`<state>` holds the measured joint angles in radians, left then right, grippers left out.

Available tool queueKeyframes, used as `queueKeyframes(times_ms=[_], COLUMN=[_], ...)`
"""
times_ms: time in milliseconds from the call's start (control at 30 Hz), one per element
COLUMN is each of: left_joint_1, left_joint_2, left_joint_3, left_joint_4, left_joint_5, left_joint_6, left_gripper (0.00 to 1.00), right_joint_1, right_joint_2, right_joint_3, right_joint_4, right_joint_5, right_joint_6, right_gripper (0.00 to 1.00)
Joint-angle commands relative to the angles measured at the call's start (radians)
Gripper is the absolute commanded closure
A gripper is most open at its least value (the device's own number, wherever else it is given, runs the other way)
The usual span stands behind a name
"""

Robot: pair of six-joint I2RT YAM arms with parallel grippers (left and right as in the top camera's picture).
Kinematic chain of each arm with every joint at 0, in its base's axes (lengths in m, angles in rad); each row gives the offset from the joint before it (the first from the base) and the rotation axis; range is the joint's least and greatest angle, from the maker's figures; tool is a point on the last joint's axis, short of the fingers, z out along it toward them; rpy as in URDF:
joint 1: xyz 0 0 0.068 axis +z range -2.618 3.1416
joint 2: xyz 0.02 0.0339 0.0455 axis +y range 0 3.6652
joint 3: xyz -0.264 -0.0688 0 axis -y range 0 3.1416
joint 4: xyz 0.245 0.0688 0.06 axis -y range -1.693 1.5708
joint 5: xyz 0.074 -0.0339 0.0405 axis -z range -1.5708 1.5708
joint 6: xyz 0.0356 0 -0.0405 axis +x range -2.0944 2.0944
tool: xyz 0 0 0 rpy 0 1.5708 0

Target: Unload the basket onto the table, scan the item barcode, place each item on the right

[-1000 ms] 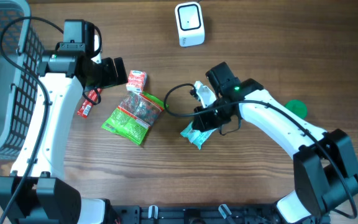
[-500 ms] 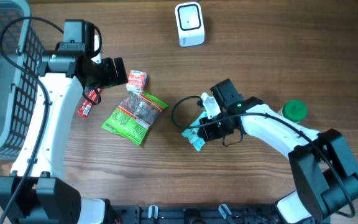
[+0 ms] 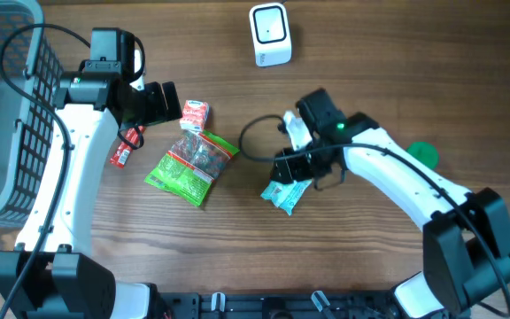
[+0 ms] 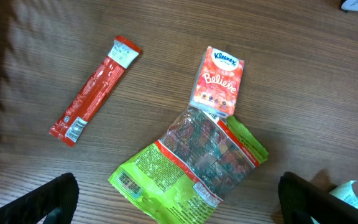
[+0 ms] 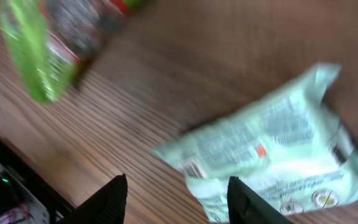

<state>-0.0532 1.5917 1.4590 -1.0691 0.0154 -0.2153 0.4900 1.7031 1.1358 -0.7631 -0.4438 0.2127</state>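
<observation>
Right gripper: jaws spread, empty, over the wipes pack lying free, likely for a regrasp.
Left gripper: jaws wide, empty, parked aside.

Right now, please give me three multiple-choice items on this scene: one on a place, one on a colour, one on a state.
1. Where stands the white scanner? A on a shelf; B on the table, apart from the packets; C in a drawer.
2. The stick packet has which colour? A blue; B yellow; C red.
3. The right gripper is: A open over the wipes packet; B shut on it; C shut on the scanner.
Answers: B, it stands alone on the wood; C, plainly red in the left wrist view; A, its fingers stand apart, the packet lies beyond them.
</observation>
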Motion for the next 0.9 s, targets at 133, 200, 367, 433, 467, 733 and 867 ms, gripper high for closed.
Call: queueKeyframes(times_ms=[133,200,367,433,467,733,867], left_joint_1=[-0.001,-0.001,-0.001,-0.001,-0.001,-0.001,-0.001], left_joint_2=[0.001,0.001,0.001,0.001,0.001,0.001,0.001], left_joint_3=[0.000,0.000,0.000,0.000,0.000,0.000,0.000], left_joint_4=[0.002,0.002,0.002,0.002,0.002,0.002,0.002], left_joint_5=[-0.006,-0.006,-0.006,-0.006,-0.006,-0.006,-0.006], left_joint_6=[-0.002,-0.003,-0.003,-0.002,-0.002,-0.003,-0.003], left_gripper=[0.00,0.00,0.00,0.00,0.00,0.00,0.00], right_joint_1=[0.000,0.000,-0.010,-0.016,-0.019,-0.020,-0.020], right_joint_2=[-0.022,-0.022,-0.022,-0.020,-0.017,0.024,0.046], right_joint_3=[0.037,0.037,0.037,0.037,0.036,0.034,0.034], right_joint_4=[-0.035,-0.051,-0.051,-0.047,-0.046,-0.045,-0.045], right_joint_5=[0.076,0.164,0.246,0.246,0.252,0.378,0.378], right_joint_6=[-0.008,-0.008,-0.155,-0.188,-0.195,-0.182,-0.153], right_gripper=[0.39,0.28,0.24,0.22,0.21,0.17,0.17])
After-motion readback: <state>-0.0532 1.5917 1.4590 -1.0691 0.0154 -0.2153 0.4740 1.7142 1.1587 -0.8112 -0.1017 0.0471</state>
